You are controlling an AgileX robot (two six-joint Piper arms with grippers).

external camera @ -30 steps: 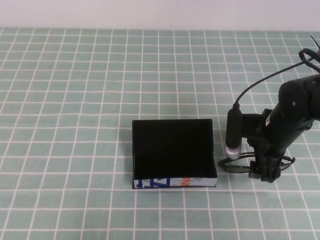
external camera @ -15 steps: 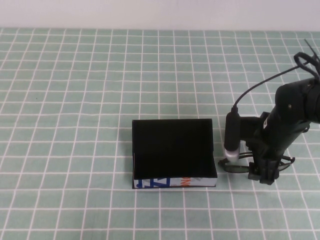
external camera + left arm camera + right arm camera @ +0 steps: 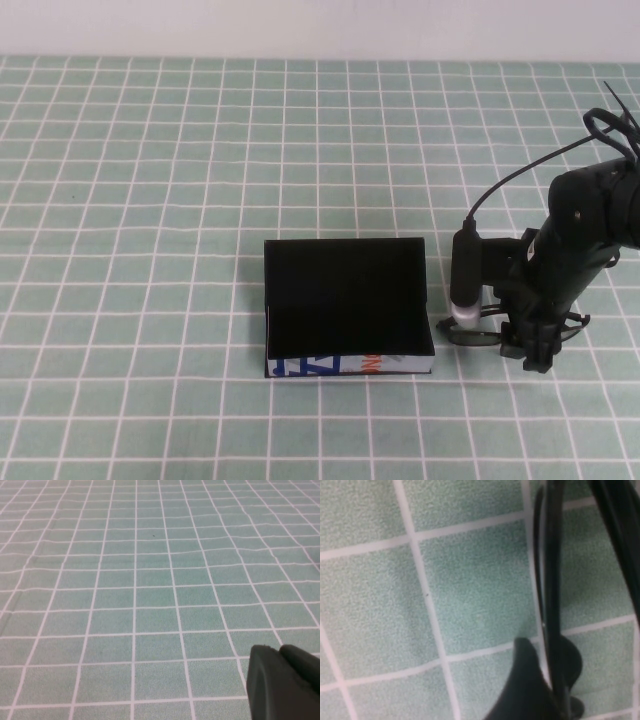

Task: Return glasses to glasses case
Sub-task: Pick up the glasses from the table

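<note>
The glasses case (image 3: 345,300) lies open on the checked cloth, black inside, with its white printed strip facing me. The glasses (image 3: 462,334) lie on the cloth just right of the case, mostly hidden under my right arm. My right gripper (image 3: 534,355) points down onto them. In the right wrist view its two fingers (image 3: 522,680) close on either side of the thin dark frame (image 3: 547,580), down at the cloth. My left gripper (image 3: 282,652) is out of the high view. It is shut and empty over bare cloth.
A green cloth (image 3: 150,200) with a white grid covers the table. A white wall runs along the far edge. A black cable loops above my right arm (image 3: 590,220).
My right arm has shifted slightly and lowered onto the glasses. The case and the glasses have not moved.
</note>
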